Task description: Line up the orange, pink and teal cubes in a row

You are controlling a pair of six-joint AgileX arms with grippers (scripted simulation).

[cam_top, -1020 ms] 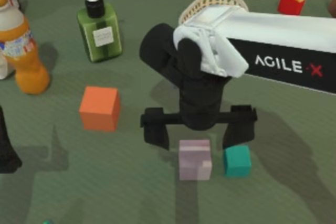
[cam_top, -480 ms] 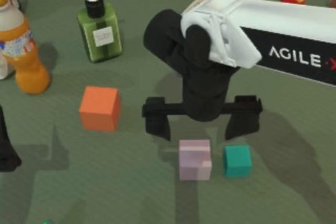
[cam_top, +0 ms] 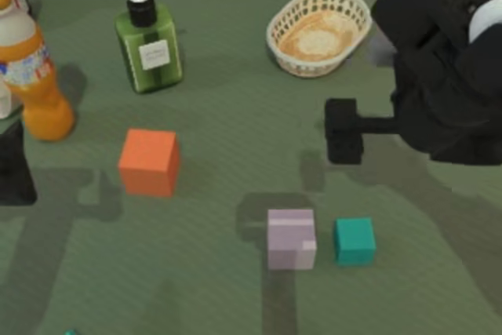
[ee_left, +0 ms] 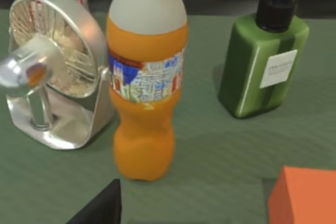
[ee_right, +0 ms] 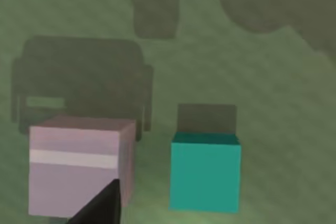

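The orange cube sits left of centre; its corner also shows in the left wrist view. The pink cube and the teal cube stand side by side near the front, a small gap between them, and both show in the right wrist view, pink cube, teal cube. My right gripper hangs open and empty behind and to the right of the teal cube, one finger showing. My left gripper is at the left edge, open, left of the orange cube.
An orange drink bottle and a green pump bottle stand at the back left. A wicker basket is at the back centre. A shiny metal fan-like object stands beside the drink bottle.
My right arm has pulled back to the right and away from above the pink and teal cubes, uncovering the basket. The left gripper has edged towards the back. The cubes have not moved.
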